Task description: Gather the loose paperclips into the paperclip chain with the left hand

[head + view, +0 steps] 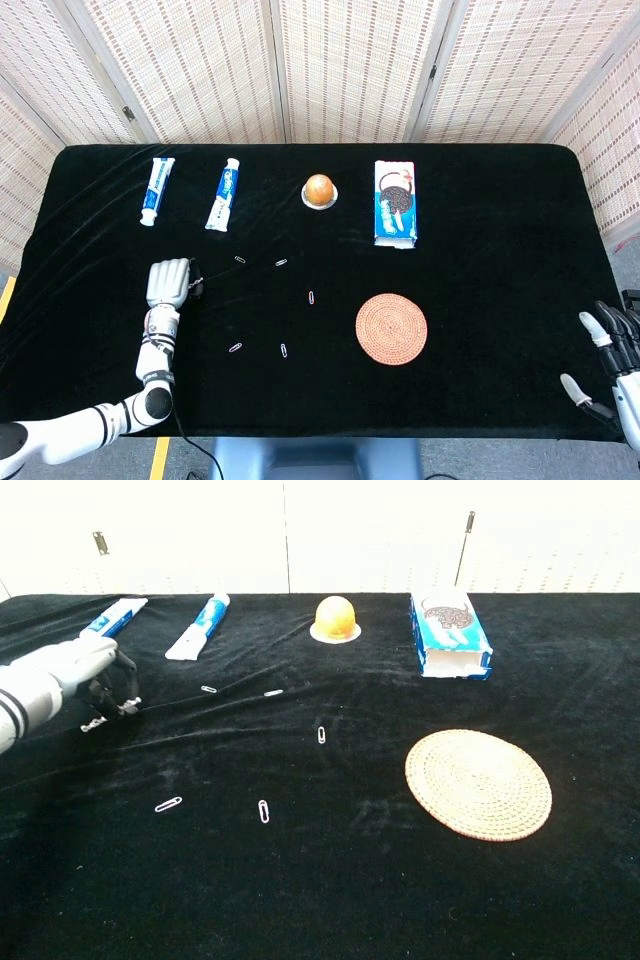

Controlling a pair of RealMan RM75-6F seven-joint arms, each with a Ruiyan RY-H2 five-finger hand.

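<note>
Risk: the paperclip chain [108,712] hangs from a light fingertip hold and may slip or snag on the black cloth [480,220], since only its middle appears caught.

The left hand [168,281] has its fingers [112,670] curled together, pinching the chain's middle; its two ends stick out on either side of the fingertips.

Five loose paperclips [311,297] lie between the chain and the round woven mat [391,328], well apart from the hand.

The right hand [612,360], beyond the mat, holds nothing, fingers spread.
</note>
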